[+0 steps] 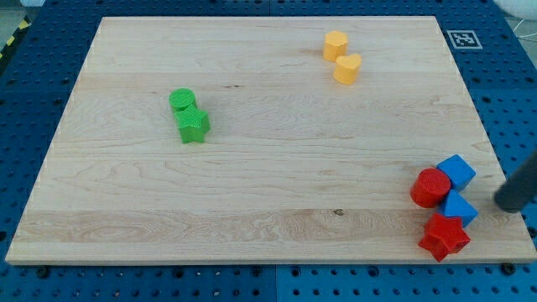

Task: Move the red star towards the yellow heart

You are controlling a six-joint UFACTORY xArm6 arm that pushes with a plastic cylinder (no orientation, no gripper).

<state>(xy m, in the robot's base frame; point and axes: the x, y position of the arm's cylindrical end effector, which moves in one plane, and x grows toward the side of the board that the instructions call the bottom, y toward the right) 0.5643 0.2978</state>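
Bystander blocks on the wooden board (252,193)

Green pair (190,116) left; yellow hexagon (335,44) top; red cylinder (430,187) touching blue blocks (457,189), right.

The dark rod (518,186) is cut off at the view's right; my tip (503,203) looks blurred.

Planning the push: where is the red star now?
The red star sits at the board's bottom right corner, touching the blue block above it; my tip is to the upper right.
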